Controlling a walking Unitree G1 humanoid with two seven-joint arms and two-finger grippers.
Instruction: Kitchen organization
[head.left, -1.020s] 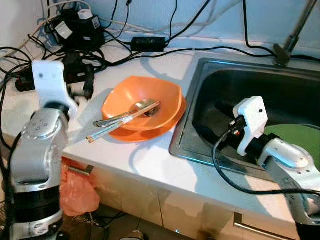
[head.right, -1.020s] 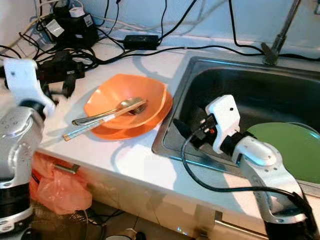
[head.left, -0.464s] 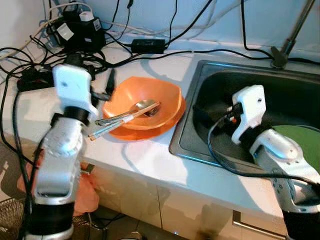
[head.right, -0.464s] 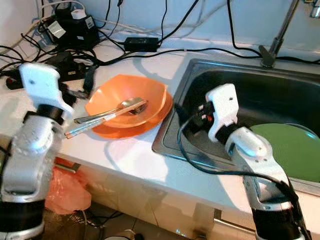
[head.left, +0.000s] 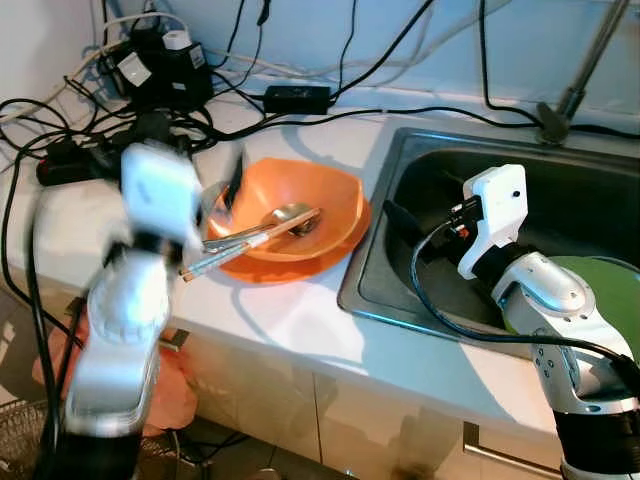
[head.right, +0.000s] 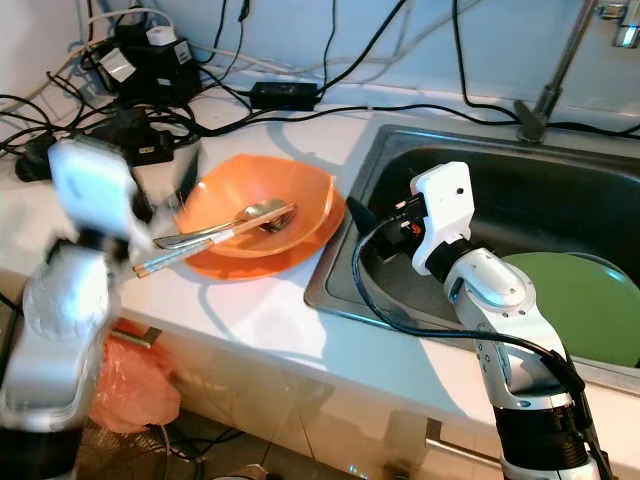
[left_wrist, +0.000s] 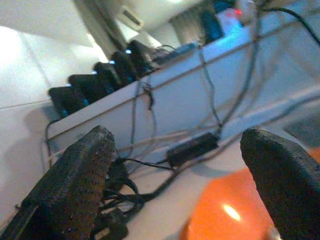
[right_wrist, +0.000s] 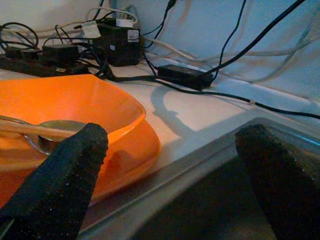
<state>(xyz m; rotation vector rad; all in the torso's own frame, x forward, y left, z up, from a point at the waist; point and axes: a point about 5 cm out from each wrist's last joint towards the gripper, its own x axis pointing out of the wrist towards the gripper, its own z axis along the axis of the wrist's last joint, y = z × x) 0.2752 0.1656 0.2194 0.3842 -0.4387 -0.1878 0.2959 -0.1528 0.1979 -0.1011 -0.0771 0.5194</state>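
Presently, your orange bowl (head.left: 290, 215) sits left of the sink (head.left: 400, 290), holding spoon (head.left: 285, 215) and chopsticks (head.left: 215, 258). Both left gripper (left_wrist: 185, 165) and right gripper (right_wrist: 170, 165) gape wide, empty. Likely light, rigid, slippery: grip its rim.

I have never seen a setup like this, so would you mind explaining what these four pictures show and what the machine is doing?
This is a humanoid robot with two silver arms, each ending in a gripper of two long black fingers. The two wide pictures come from a stereo camera on its head, looking down at a white kitchen counter. The other two come from cameras on its wrists, looking along each gripper's fingers.

On the counter sits an orange bowl on an orange plate, with a spoon and chopsticks across it. Black cables and chargers lie behind. A green plate lies in the sink.

The left gripper is at the bowl's edge, blurred; the right gripper is over the sink rim. Both are open and hold nothing.
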